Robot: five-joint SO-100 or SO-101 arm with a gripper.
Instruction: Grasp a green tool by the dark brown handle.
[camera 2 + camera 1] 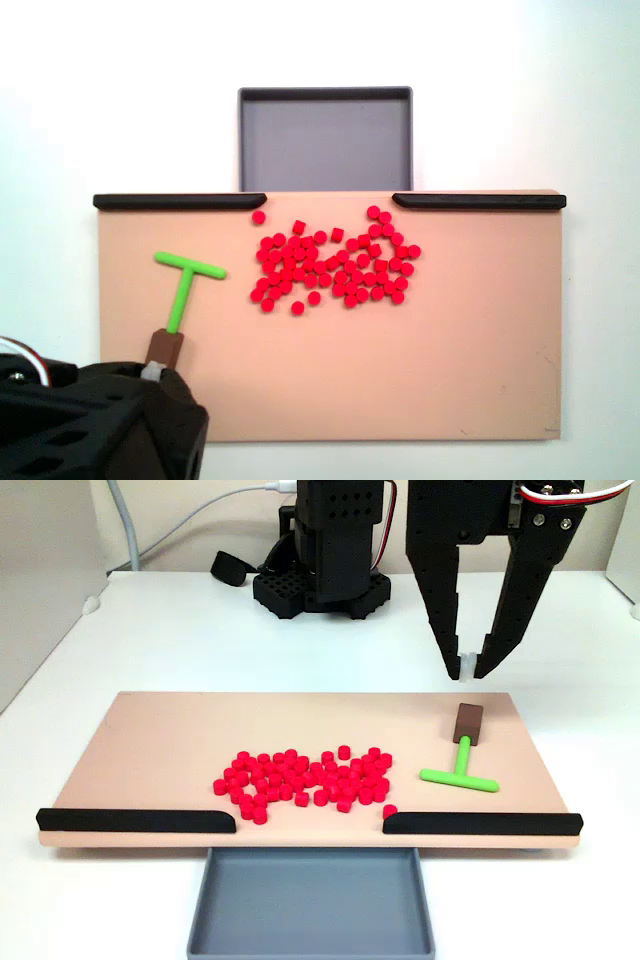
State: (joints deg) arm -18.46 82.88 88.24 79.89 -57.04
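The green tool (459, 773) lies flat on the right part of the tan board (160, 740), its crossbar toward the front. Its dark brown handle (467, 721) caps the far end of the stem. My gripper (468, 667) hangs above and just behind the handle, fingertips nearly together and nothing between them. In the other fixed view the green tool (185, 285) is at the left, and the dark brown handle (165, 347) pokes out from under my gripper (152, 374), which hides its near end.
Dozens of red pellets (305, 778) are heaped mid-board, left of the tool. Two black strips (135, 820) (480, 823) line the front edge with a gap over a grey tray (312, 905). The arm's base (320, 585) stands behind the board.
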